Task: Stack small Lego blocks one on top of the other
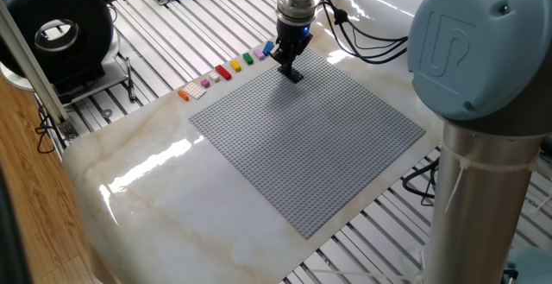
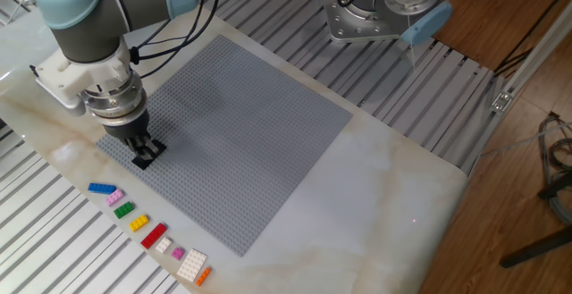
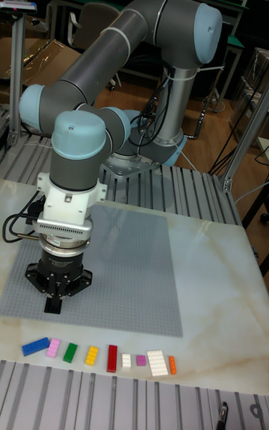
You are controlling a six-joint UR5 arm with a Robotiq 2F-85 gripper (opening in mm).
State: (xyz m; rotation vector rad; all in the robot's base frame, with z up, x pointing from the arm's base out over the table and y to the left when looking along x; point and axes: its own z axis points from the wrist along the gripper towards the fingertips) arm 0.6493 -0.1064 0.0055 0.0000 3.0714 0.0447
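My gripper (image 2: 143, 154) points straight down at the near-left corner of the grey baseplate (image 2: 250, 133), shut on a dark navy Lego block (image 3: 52, 304) that sits at plate level. On the marble beside the plate's edge lies a row of small blocks: blue (image 2: 102, 189), pink (image 2: 114, 199), green (image 2: 123, 210), yellow (image 2: 138, 223), red (image 2: 154, 235) and orange (image 2: 203, 276), with white pieces among them. The tall view shows the same row in front of my gripper (image 3: 54, 297), from blue (image 3: 35, 346) to orange (image 3: 172, 364). From the other side, my gripper (image 1: 291, 72) stands just past the blue block (image 1: 267, 48).
The baseplate (image 1: 319, 146) covers part of the marble top. Slatted metal rails surround the table. The arm's base (image 2: 375, 12) is bolted behind the plate, with cables (image 1: 371, 51) trailing beside it. A black round device (image 1: 56, 29) sits on the far left.
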